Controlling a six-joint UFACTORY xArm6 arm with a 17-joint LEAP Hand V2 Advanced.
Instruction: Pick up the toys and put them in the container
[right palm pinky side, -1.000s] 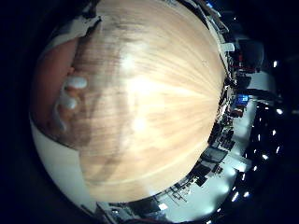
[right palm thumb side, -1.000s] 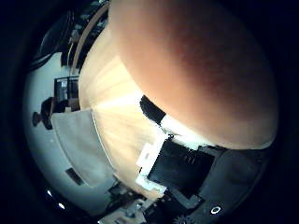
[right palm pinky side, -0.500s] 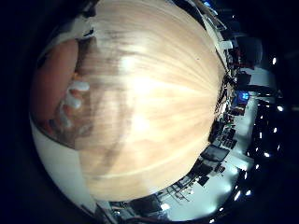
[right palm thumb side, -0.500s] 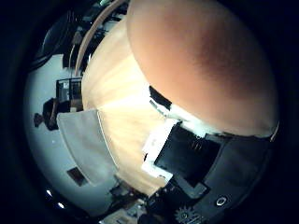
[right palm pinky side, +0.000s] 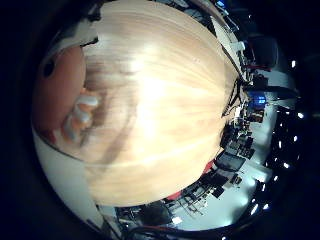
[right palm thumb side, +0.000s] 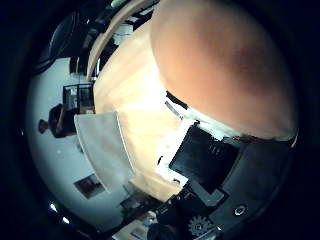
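A rounded orange-brown toy (right palm thumb side: 225, 75) lies right against the palm and fills much of the thumb side view. Its other end, with small white claw-like bits (right palm pinky side: 80, 112), shows in the little finger side view. My right hand (right palm thumb side: 205, 160) shows as black and white finger parts curled in under the toy and touching it. Beyond the toy lies the light wooden table (right palm pinky side: 165, 110), some way off from the palm. No container can be made out for certain.
A pale grey flat panel (right palm thumb side: 102, 147) lies at the wooden table's edge. A white surface (right palm pinky side: 60, 175) borders the wood near the toy. Desks, screens and chairs (right palm pinky side: 250, 100) stand in the dark room beyond the table.
Both views have shifted a little, so the palm has moved. The toy stays against the palm. Less of the black and white finger now shows under it.
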